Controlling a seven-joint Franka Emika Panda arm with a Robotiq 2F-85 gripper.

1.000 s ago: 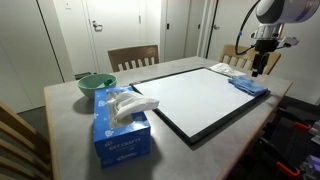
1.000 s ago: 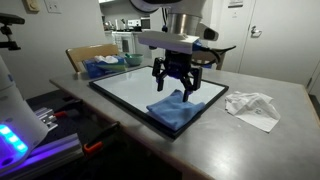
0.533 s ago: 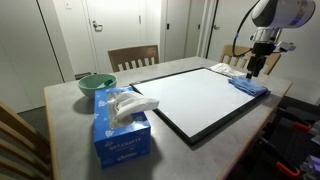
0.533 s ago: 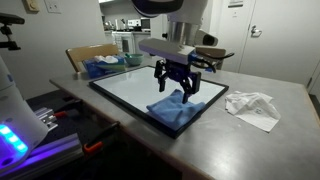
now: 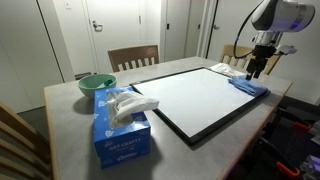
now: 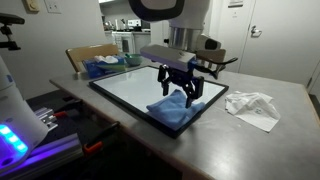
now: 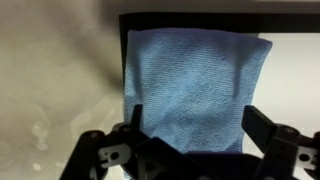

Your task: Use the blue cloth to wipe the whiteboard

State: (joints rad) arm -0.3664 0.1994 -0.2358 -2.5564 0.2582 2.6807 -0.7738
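The whiteboard (image 5: 195, 100) (image 6: 135, 92) lies flat on the table, glossy white in a thin black frame. The blue cloth (image 5: 250, 87) (image 6: 176, 110) rests bunched on one corner of it, overlapping the frame. My gripper (image 5: 256, 72) (image 6: 184, 95) hangs open just above the cloth, fingers pointing down. In the wrist view the blue cloth (image 7: 195, 80) fills the middle, with my gripper (image 7: 192, 128) straddling it. One finger (image 7: 135, 118) stands at the cloth's left edge and the other at its right. I see no contact with the cloth. The whiteboard (image 7: 295, 70) shows to the right.
A light-blue tissue box (image 5: 120, 127) (image 6: 104, 67) and a green bowl (image 5: 96, 84) sit at the board's far end from the cloth. Crumpled white paper (image 6: 252, 106) lies on the table beside the cloth's corner. Wooden chairs (image 5: 133, 57) stand at the table's edge.
The gripper has drifted a little sideways and slightly lower over the cloth, staying open. The cloth has not moved.
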